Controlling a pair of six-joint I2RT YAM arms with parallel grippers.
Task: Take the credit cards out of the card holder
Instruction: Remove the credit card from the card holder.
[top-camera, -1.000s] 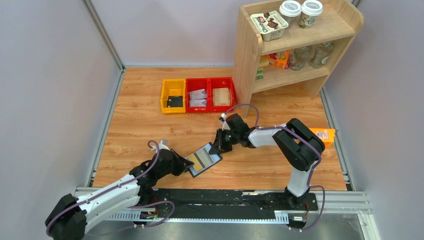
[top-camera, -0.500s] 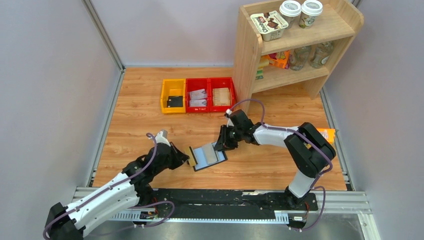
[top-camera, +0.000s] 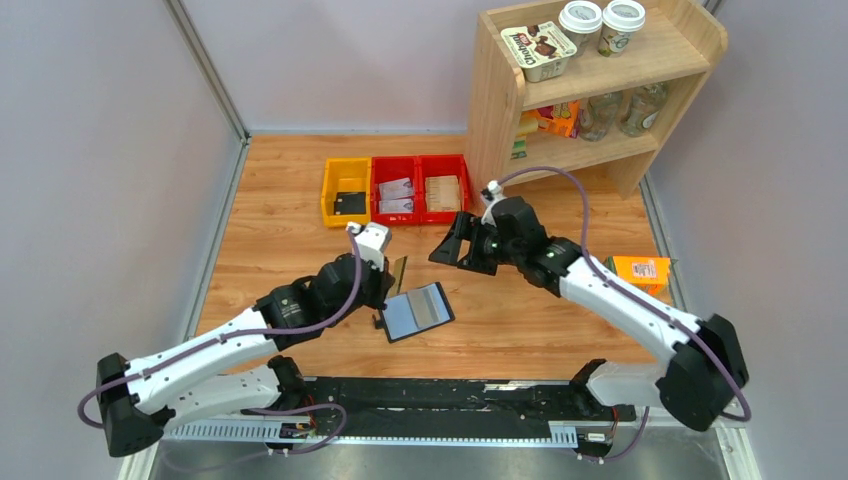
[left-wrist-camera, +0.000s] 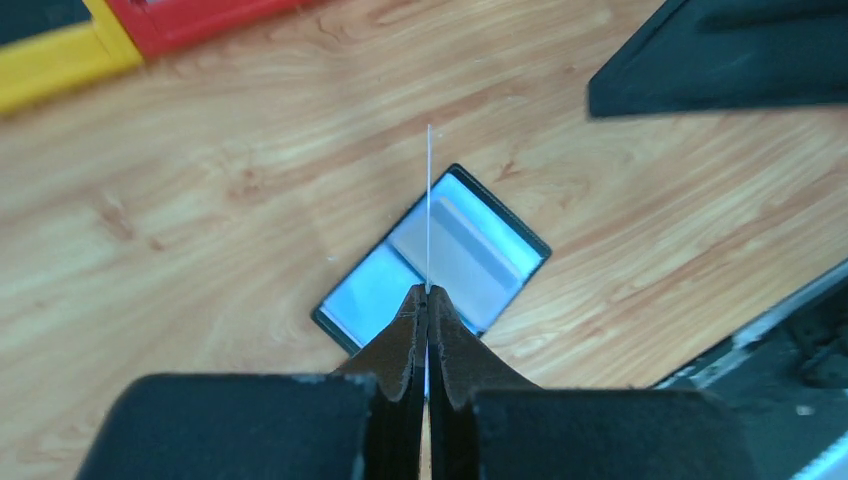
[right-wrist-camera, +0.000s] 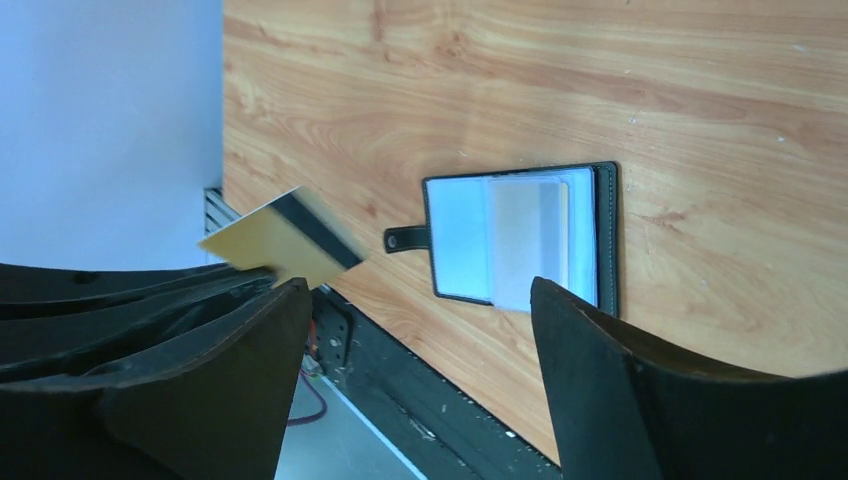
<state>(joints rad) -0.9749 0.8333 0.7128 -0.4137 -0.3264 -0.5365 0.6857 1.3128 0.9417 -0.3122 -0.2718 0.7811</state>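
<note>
The card holder (top-camera: 417, 312) lies open and flat on the wooden table, grey-blue lining up, with a pale card in one slot (right-wrist-camera: 528, 240). My left gripper (top-camera: 390, 280) hovers just above and to the left of it, shut on a credit card (top-camera: 399, 270). That card shows a tan face with a dark stripe (right-wrist-camera: 280, 245) in the right wrist view and appears edge-on as a thin line (left-wrist-camera: 429, 200) above the holder (left-wrist-camera: 470, 240) in the left wrist view. My right gripper (top-camera: 455, 250) is open and empty, raised behind the holder and apart from it.
A yellow bin (top-camera: 347, 193) holding a dark item and two red bins (top-camera: 420, 188) with printed cards stand at the back. The wooden shelf (top-camera: 590, 90) rises at the back right. An orange carton (top-camera: 643, 270) lies at the right edge.
My left gripper pulled the card out of the holder and lifted it up and away. The right gripper opened, let go of the holder and drew back to the right; the holder now lies flat.
</note>
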